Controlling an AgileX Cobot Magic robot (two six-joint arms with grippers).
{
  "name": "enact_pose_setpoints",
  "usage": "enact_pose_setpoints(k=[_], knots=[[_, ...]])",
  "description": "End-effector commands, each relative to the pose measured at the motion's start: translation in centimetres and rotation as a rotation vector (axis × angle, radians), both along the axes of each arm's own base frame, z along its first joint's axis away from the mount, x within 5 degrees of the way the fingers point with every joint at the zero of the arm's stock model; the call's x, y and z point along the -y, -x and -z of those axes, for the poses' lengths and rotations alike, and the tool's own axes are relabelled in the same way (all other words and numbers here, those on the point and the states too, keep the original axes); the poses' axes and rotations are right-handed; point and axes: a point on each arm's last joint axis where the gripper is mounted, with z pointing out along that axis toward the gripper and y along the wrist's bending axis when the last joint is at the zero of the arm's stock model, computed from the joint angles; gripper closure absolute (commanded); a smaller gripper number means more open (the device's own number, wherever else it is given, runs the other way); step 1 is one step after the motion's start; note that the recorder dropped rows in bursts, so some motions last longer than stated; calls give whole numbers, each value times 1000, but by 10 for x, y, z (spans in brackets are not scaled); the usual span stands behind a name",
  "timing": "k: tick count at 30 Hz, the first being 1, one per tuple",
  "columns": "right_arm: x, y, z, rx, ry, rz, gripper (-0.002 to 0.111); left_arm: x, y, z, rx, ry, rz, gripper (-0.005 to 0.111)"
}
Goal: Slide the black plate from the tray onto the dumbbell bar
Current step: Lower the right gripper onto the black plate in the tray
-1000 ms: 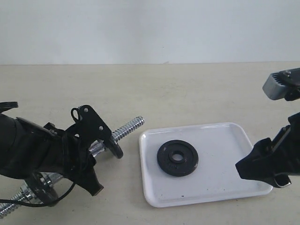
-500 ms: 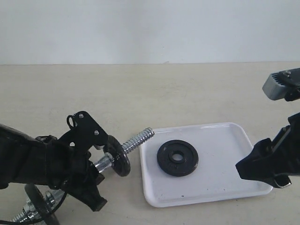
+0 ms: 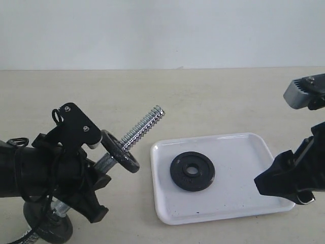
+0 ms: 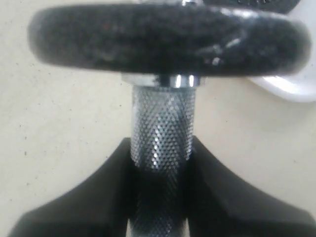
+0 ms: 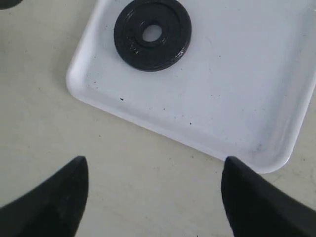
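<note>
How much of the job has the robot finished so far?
Done: the left gripper is clamped on the dumbbell bar, holding it tilted with its bare threaded end raised toward the tray. In hand: the right gripper hangs open just off the tray's edge, empty. Left: the black plate lies flat in the tray, untouched; picking it up and threading it on are not yet done.

Flat black plate (image 3: 192, 171) lies in tray (image 3: 244, 162); dumbbell bar (image 3: 143, 127) tilts upward.

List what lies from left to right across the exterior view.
left gripper → mounted black disc → threaded end of the dumbbell bar → black plate on the tray → right gripper
</note>
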Motion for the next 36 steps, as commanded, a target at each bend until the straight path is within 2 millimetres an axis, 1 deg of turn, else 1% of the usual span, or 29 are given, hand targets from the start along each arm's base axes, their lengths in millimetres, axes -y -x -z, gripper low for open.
enact_pose_setpoints(k=[1, 5, 8, 9, 11, 14, 19, 21, 25, 30, 34, 36], knots=[[-5, 3, -1, -21, -42, -47, 41, 2, 1, -14, 42, 45, 15, 102], [-11, 0, -2, -5, -95, -92, 41, 4, 1, -15, 35, 59, 29, 102], [-19, -7, 8, -50, -129, -152, 40, 4, 1, -15, 35, 59, 29, 102], [-21, -12, 13, -72, -130, -154, 41, 4, 1, -16, 39, 62, 29, 102], [-24, -21, 15, -98, -126, -157, 41, 6, -1, -19, 46, 73, 34, 102], [-27, -33, 12, -76, -121, -152, 40, 12, -5, -26, 61, 105, 51, 102], [-26, -46, 6, 55, -89, -154, 27, 17, -8, -34, 77, 139, 70, 102], [-26, -48, 5, 83, -77, -166, 25, 18, -9, -36, 83, 143, 70, 102], [-28, -48, 4, 73, -121, -139, 24, 20, -11, -39, 90, 149, 71, 102], [-28, -48, 5, 66, -120, -137, 24, 20, -11, -39, 90, 149, 71, 102], [-30, -52, 12, 40, -109, -140, 24, 20, -11, -39, 90, 149, 71, 102], [-35, -55, 19, 30, -95, -152, 24, 20, -11, -39, 90, 149, 71, 102]])
